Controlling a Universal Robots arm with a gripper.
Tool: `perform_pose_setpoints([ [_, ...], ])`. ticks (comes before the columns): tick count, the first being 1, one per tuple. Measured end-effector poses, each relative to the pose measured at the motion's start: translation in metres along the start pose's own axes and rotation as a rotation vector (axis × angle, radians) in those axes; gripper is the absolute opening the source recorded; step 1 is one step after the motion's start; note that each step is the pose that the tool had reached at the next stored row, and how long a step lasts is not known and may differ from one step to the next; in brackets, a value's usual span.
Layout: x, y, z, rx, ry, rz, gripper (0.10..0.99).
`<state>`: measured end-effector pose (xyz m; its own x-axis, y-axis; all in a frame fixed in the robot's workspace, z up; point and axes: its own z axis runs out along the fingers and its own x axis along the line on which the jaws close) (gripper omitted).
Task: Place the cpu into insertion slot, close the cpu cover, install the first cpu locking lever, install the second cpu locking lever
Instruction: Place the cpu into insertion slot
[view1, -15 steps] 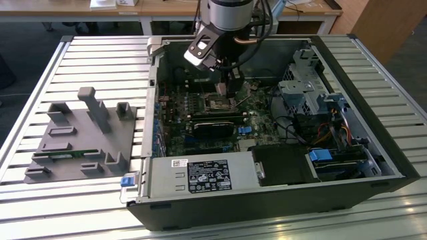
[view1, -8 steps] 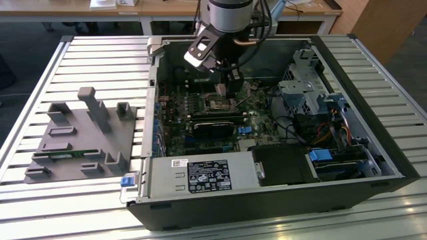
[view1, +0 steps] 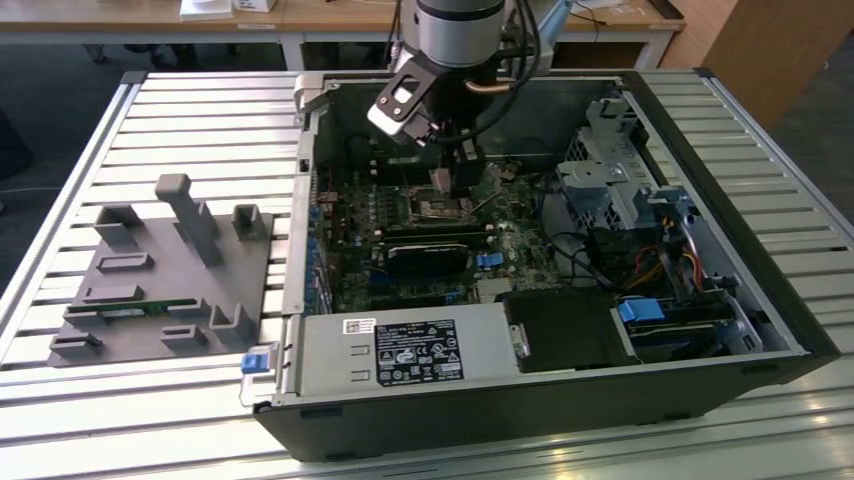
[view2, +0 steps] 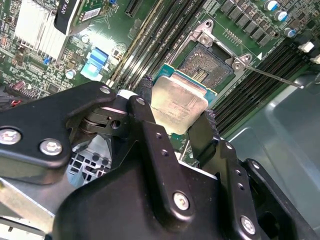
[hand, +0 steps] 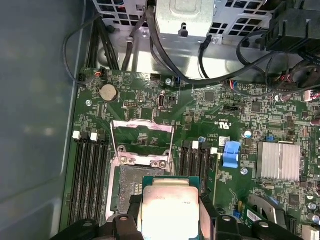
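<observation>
The cpu (view2: 177, 107) is a flat silver-grey square, and my gripper (view2: 176, 106) is shut on its two opposite edges. It hangs just above the green board, beside and partly over the insertion slot (view2: 206, 61), whose dark centre is bare. In the first wrist view the cpu (hand: 167, 210) overlaps one edge of the insertion slot (hand: 130, 187). The cpu cover (hand: 142, 123) stands flipped open beyond the slot. A thin locking lever (view2: 275, 76) sticks out free. In the exterior view my gripper (view1: 462, 178) is low inside the open computer case, over the insertion slot (view1: 445, 206).
Long black memory slots (hand: 89, 175) flank the socket on both sides. A finned heat sink (hand: 279, 160), a blue connector (hand: 231, 154) and a black card (view1: 427, 255) lie close by. Cables (hand: 165, 55) hang near the case wall. A grey fixture plate (view1: 160, 270) sits on the exterior view's left.
</observation>
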<state>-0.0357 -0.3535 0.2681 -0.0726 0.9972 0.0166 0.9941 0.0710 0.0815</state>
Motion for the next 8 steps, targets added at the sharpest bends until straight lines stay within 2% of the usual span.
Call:
perform_pose_setpoints([
  [8,0.0000,-0.0001,0.0017,0.000,0.0000,0.001,0.537],
])
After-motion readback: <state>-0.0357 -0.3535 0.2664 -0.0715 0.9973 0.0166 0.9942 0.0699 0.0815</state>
